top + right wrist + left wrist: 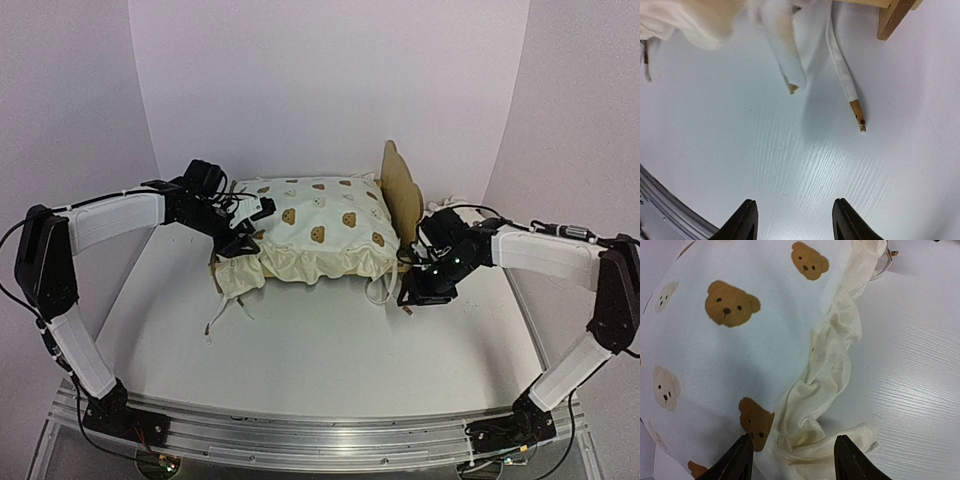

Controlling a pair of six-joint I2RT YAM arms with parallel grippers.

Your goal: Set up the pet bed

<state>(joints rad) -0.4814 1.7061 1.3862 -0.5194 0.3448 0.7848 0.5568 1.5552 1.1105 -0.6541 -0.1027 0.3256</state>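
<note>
While the left gripper (pixel 795 452) is hovering, fingers apart and clamping nothing, over the frilled edge of the bear-print cushion (pixel 740 350), the right gripper (pixel 795 215) is hanging likewise parted above the white table (pixel 790 160), near two tie strings (pixel 845 75). The pet bed (pixel 402 190) is sitting at the far middle of the table between both arms, the cushion covering its frame, headboard rising at the right end.

The pet bed (pixel 404 215) is set toward the far middle of the table (pixel 320 340), laid lengthwise from left to right. Its light-wood headboard (pixel 398 180) (tall, with a curved top edge) is stood upright at the right end. The low frame is almost wholly covered by a bear-print cushion (pixel 315 225). A light-wood corner post (pixel 892 17) is seen resting on the table in the right wrist view.
</note>
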